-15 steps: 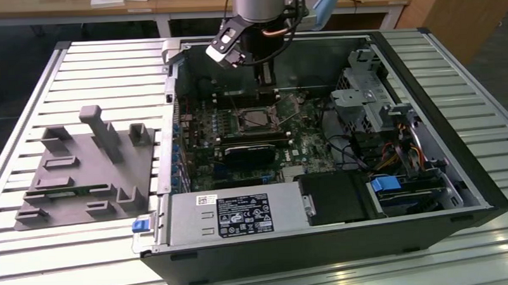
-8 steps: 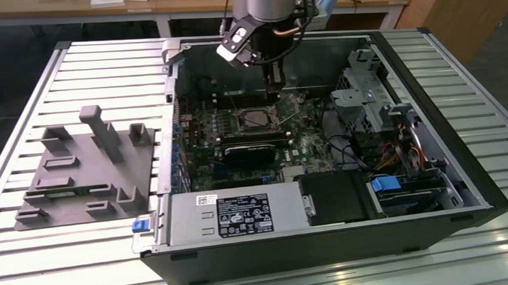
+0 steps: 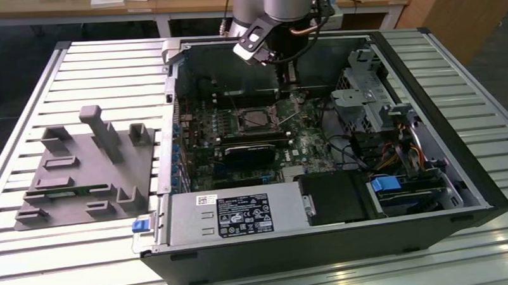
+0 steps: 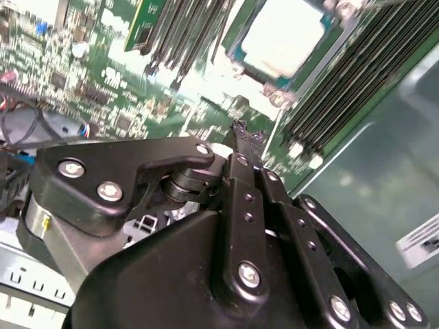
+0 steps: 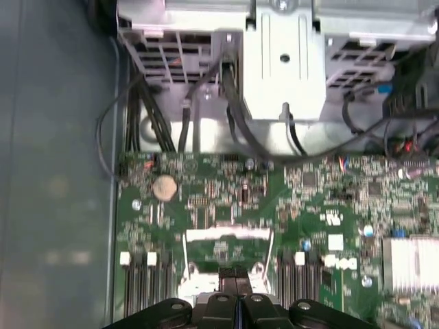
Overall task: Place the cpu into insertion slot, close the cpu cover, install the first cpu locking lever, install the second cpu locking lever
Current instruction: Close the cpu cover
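Silvery cpu [image 4: 281,38] lies seated in the insertion slot [image 3: 236,121], just ahead of my pincer [image 4: 240,130]; jaws pressed together, nothing visible between them; tips low over the green motherboard [image 5: 206,199], inside the open computer case [image 3: 326,254] on the slatted desk [image 3: 107,59].

the cpu [image 4: 281,38] is showing a smooth, pale metal face; the gripper [image 4: 240,130] is looking matt black; the table [image 3: 107,65] is gleaming as ribbed bare metal.

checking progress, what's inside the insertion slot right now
The cpu lies inside the insertion slot, its silvery face showing in the second wrist view. Whatever lies beneath it in the socket is covered by the chip itself.
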`<state>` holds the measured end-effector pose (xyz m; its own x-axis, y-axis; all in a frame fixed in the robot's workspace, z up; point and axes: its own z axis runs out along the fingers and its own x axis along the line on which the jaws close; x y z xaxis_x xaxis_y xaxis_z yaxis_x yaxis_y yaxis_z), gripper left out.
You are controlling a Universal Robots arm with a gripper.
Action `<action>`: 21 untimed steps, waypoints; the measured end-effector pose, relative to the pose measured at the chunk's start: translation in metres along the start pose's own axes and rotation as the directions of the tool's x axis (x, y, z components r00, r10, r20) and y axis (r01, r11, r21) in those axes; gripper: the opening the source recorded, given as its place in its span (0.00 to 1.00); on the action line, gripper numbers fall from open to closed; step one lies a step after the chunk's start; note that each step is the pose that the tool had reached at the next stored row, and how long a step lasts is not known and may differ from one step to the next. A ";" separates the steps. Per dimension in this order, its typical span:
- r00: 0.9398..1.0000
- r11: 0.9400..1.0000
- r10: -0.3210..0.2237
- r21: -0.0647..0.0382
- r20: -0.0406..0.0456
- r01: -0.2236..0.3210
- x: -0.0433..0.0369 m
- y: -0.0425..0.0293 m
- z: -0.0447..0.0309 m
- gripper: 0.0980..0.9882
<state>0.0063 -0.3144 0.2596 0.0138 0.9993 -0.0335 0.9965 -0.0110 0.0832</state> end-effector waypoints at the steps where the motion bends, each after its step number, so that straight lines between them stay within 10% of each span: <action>1: 1.000 1.000 0.000 0.000 0.000 0.000 0.0001 0.0037 0.0003 0.01; 13: 1.000 1.000 0.000 0.004 0.000 0.000 0.0008 0.0397 0.0034 0.01; 21: 1.000 1.000 0.000 0.008 0.000 0.000 0.0012 0.0467 0.0088 0.01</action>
<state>0.0536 -0.3139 0.2546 0.0136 0.9993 -0.0336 0.9971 -0.0110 0.0748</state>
